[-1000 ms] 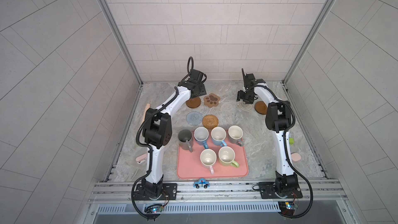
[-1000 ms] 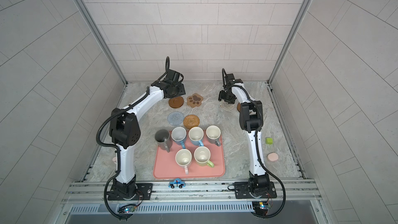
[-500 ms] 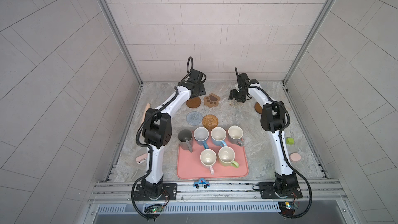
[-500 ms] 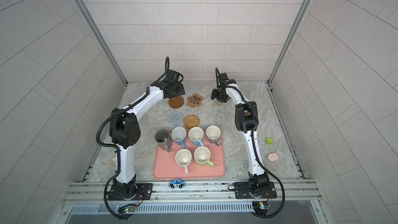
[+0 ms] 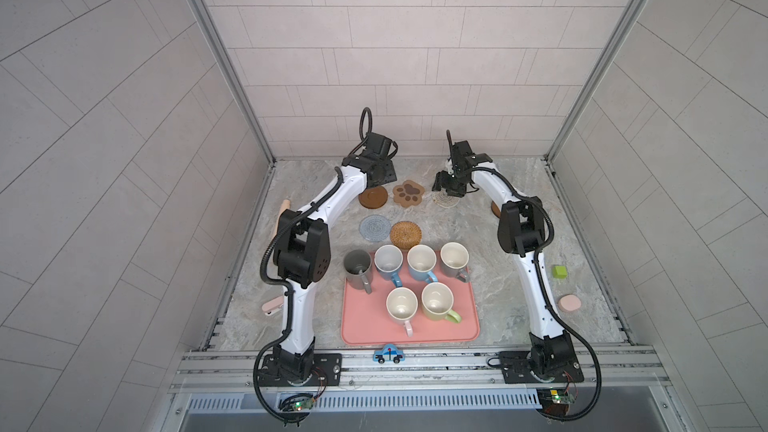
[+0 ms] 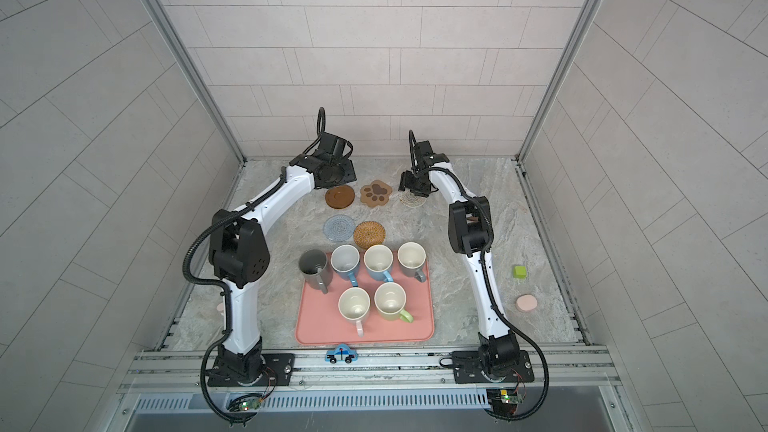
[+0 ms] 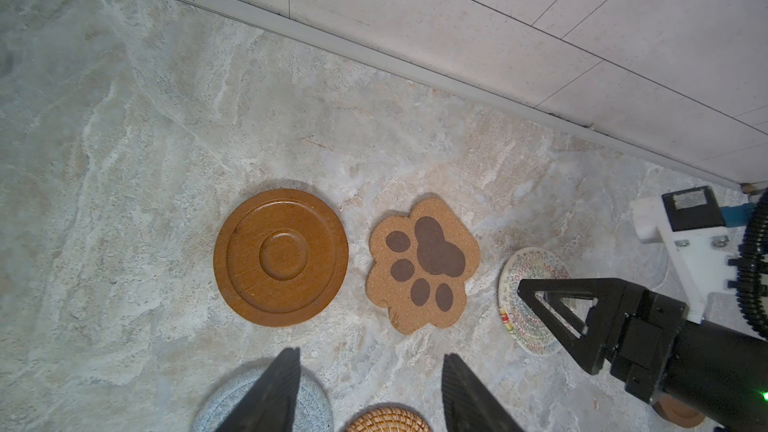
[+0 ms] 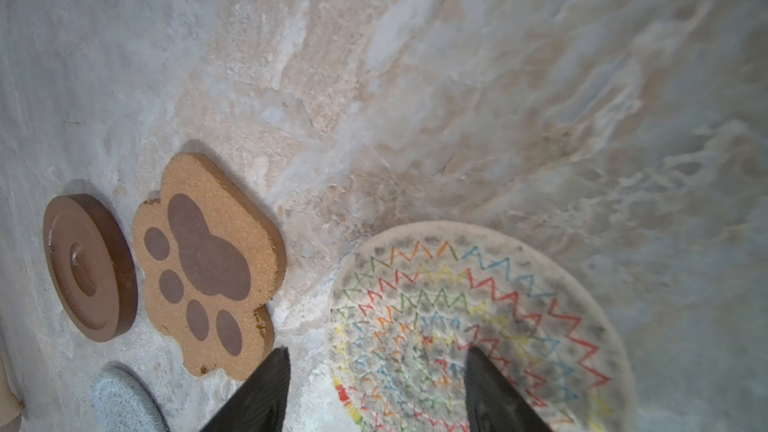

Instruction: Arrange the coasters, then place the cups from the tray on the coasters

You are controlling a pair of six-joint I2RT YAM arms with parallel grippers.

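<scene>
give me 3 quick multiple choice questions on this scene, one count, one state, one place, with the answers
1. How many mugs are in view?
A) four B) five C) six
2. The jaws of the left gripper are:
A) open, nothing between them B) shut on a mug C) shut, empty
3. The cream woven coaster lies:
A) under a mug B) between the left gripper's jaws C) flat on the table beside the paw-print coaster, below the right gripper

1 C: both top views show six mugs.
2 A: the left wrist view shows the tips apart with only table between.
3 C: the right wrist view shows it beside the paw shape, under that gripper's tips.
</scene>
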